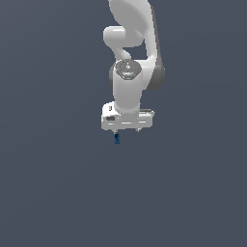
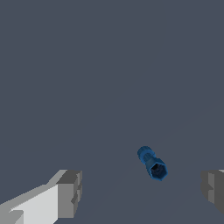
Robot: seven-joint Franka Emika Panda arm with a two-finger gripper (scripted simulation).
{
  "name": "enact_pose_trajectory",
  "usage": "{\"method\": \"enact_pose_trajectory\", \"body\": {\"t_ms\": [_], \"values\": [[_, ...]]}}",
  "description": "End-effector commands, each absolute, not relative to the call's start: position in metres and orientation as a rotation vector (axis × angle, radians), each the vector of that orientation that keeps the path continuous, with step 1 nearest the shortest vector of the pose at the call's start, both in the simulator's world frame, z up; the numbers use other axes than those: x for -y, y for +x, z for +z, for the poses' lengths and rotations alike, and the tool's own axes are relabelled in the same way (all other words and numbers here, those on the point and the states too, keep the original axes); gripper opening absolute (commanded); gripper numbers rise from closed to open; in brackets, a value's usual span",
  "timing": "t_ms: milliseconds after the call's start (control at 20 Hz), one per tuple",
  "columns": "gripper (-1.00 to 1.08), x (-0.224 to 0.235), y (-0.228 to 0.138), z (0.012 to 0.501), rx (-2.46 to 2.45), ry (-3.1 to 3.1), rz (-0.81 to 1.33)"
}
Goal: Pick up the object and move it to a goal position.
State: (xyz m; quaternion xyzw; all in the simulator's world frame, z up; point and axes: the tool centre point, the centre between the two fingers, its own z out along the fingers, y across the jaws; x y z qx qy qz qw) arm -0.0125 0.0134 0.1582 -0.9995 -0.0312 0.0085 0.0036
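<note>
The object (image 1: 116, 139) is a tiny dark-blue elongated piece lying on the dark grey floor, just under the white gripper (image 1: 127, 130) and towards the exterior view's left. In the wrist view the object (image 2: 152, 162) shows a lighter blue rounded end and a dark hexagonal end. The gripper (image 2: 141, 190) is open, its two grey fingertips (image 2: 70, 192) set wide apart. The object lies below and between them, touching neither finger. No goal marker shows in either view.
The white arm (image 1: 129, 72) rises straight up behind the gripper to the top of the exterior view. A plain dark grey floor (image 1: 58, 183) surrounds the object on every side.
</note>
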Motion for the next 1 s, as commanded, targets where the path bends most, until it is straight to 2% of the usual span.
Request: {"method": "enact_pose_trajectory", "body": {"t_ms": [0, 400, 950], "values": [[1.0, -0.013, -0.013, 0.158, 0.098, -3.133, 0.027], [1.0, 0.016, -0.019, 0.16, 0.031, -3.159, 0.06], [1.0, 0.017, -0.021, 0.155, 0.098, -3.156, 0.057]]}}
